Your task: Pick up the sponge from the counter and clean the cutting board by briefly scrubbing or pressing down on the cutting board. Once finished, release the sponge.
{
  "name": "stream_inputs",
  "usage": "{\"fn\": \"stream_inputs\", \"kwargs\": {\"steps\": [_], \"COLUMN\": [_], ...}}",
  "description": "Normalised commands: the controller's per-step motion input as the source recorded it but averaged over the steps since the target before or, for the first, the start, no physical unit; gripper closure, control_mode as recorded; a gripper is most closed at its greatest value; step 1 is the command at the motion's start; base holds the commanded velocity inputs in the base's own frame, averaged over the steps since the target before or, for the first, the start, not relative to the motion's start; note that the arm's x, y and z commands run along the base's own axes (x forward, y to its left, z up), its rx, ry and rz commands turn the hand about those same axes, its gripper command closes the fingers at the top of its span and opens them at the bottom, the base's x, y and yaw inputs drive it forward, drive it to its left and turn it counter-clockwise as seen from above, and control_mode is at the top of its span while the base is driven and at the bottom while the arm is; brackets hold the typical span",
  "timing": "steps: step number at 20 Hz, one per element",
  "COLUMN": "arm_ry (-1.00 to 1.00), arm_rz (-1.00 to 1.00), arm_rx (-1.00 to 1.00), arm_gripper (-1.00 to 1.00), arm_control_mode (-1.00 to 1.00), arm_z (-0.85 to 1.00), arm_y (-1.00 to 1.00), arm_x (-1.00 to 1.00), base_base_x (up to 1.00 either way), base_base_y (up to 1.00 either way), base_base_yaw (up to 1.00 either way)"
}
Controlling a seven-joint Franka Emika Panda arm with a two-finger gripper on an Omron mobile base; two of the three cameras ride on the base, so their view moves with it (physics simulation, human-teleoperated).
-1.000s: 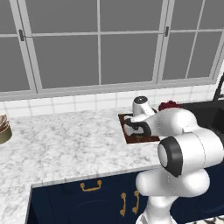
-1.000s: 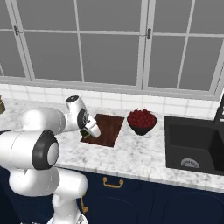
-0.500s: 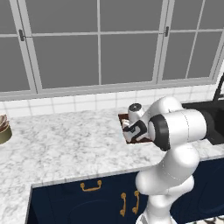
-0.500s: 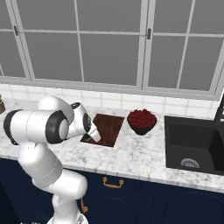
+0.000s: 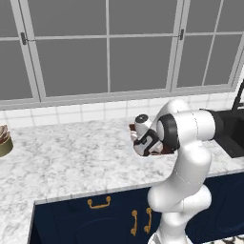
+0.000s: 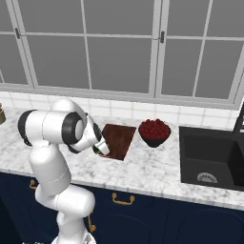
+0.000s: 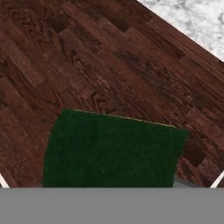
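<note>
gripper (image 6: 101, 149): we can't tell if our jaws grip or just let go
sponge (image 7: 111, 151): between our jaws, against the board (image 7: 109, 70)
change: arm changed its pose, so release looks near

A dark bowl (image 6: 154, 139) heaped with red fruit (image 6: 154, 128) sits in front of me, just left of the black sink (image 6: 212, 159), seen from my right base camera. The sink has a round drain (image 6: 206, 177) in its floor. Behind the bowl runs a strip of white wall tiles (image 6: 119, 110), and above those stand the grey-framed windows (image 6: 119, 47). Below the sink's level, navy cabinets (image 6: 143, 214) carry gold handles (image 6: 122, 199). Far left of the sink, in my left base camera, a round tan container (image 5: 4, 143) shows at the picture's edge.
</note>
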Motion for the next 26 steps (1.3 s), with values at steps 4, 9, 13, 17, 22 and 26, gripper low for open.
{"fn": "stream_inputs", "kwargs": {"steps": [4,9,13,17,22,26], "arm_ry": [0.01,-0.04,-0.02,0.00,-0.01,0.00], "arm_rz": [-0.06,0.00,-0.02,-0.03,-0.05,-0.04], "arm_rx": [0.00,0.00,0.00,0.00,0.00,0.00], "arm_gripper": [1.00,1.00,1.00,1.00,1.00,1.00], "arm_control_mode": [-1.00,-1.00,-1.00,-1.00,-1.00,-1.00], "arm_z": [-0.06,-0.09,-0.03,-0.15,-0.17,-0.26], "arm_y": [0.00,-0.02,-0.07,-0.12,-0.15,-0.24], "arm_x": [0.24,0.07,0.21,0.33,0.40,0.53], "base_base_x": [0.00,0.00,0.00,0.00,0.00,0.00], "base_base_y": [0.00,0.00,0.00,0.00,0.00,0.00], "base_base_yaw": [0.00,0.00,0.00,0.00,0.00,0.00]}}
